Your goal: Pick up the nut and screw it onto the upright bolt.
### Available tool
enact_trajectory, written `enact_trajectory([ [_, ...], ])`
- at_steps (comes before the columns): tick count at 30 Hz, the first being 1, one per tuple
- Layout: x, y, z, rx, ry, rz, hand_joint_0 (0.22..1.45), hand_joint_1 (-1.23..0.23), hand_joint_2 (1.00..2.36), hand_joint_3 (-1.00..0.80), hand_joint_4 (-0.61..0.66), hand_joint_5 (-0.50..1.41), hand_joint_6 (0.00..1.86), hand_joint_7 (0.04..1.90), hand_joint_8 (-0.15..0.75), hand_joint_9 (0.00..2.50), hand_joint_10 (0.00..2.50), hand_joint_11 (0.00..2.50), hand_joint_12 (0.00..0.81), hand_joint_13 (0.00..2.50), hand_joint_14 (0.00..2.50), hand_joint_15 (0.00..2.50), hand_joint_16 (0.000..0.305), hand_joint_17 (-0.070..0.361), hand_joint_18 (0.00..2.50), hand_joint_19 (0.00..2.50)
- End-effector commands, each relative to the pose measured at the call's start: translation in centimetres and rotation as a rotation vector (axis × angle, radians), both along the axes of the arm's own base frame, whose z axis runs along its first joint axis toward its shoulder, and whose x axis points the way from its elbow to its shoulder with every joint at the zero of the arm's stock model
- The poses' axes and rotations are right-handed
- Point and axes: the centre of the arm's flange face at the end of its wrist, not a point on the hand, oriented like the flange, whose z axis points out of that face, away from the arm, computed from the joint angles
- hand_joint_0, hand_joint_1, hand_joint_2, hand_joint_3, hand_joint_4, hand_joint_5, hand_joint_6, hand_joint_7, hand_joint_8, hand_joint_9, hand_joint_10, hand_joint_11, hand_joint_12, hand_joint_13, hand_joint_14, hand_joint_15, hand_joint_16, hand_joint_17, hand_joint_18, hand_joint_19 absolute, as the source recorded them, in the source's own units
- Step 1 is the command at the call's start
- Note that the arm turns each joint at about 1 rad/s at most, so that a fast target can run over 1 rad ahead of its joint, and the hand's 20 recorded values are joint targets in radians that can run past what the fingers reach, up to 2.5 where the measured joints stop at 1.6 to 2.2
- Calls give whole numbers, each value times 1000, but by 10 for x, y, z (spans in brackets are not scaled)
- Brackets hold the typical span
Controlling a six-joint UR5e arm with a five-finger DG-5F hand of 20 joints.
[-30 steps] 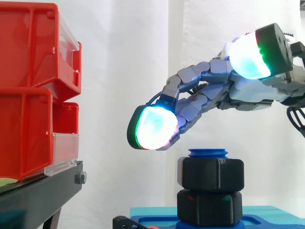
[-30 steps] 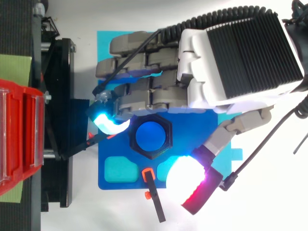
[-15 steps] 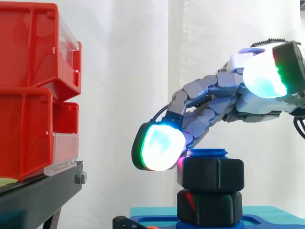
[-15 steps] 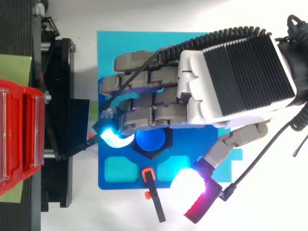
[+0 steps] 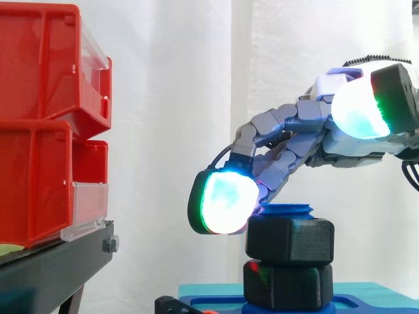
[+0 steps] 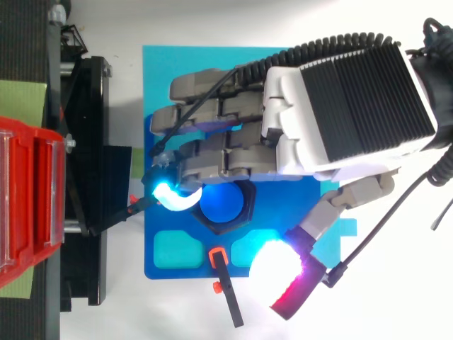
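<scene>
A white worktop (image 6: 396, 304) is carrying a light blue mat (image 6: 163, 64), and a dark blue plate (image 6: 150, 241) is lying on the mat. A white curtain (image 5: 170, 131) is hanging behind everything. At the left, red bins (image 5: 39, 131) are sitting stacked on a black stand (image 5: 52, 275), well apart from the plate.

A blue bolt (image 5: 286, 210) is standing upright on the plate. Two black nuts are sitting on it, one above the other. The upper nut (image 5: 290, 239) is resting on the lower nut (image 5: 288, 284), turned a little out of line with it, and the bolt's top is poking out just above it. From above, the nut is showing as a black hexagon around the bolt's blue round top.

The robot hand (image 6: 233, 152) is reaching in from the right and hanging over the bolt, its fingers stretched out loosely and gripping nothing. One fingertip (image 5: 226, 201), glowing cyan and green, is sitting against the upper nut's left top edge; whether it is pressing there cannot be told. The thumb (image 5: 359, 110) is held high and well apart from the nut, glowing white with a red rim in the top view. The fingers are covering part of the nut from above.

Near the plate's front edge, a small orange-and-black clip (image 6: 216, 256) is lying, with a black rod (image 6: 232, 306) running from it out onto the worktop.
</scene>
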Motion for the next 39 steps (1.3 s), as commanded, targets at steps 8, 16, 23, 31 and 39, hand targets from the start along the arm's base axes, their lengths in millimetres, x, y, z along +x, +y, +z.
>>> enact_trajectory([
  [8,-2,-11,0,-4,2,-8,461,-220,1000,-500,393,-59,504,861,347,975,0,0,407,573,0,0,54,122,482,67],
  [16,-3,-15,0,-5,3,-7,484,-215,1000,-500,291,68,506,1232,312,1493,2,44,345,918,0,0,45,101,742,121],
  [23,-2,-16,2,-5,-1,-5,487,-209,1000,-500,211,94,504,1359,295,1733,4,114,299,1117,0,3,38,86,908,160],
  [31,-4,-20,3,-8,9,-7,489,-218,1000,-500,180,103,503,1413,310,2014,11,260,261,1289,0,13,32,72,990,153],
  [39,-5,-31,8,-9,15,-10,486,-212,1000,-500,162,107,502,1427,352,2268,21,478,267,1615,3,67,28,64,1095,160],
])
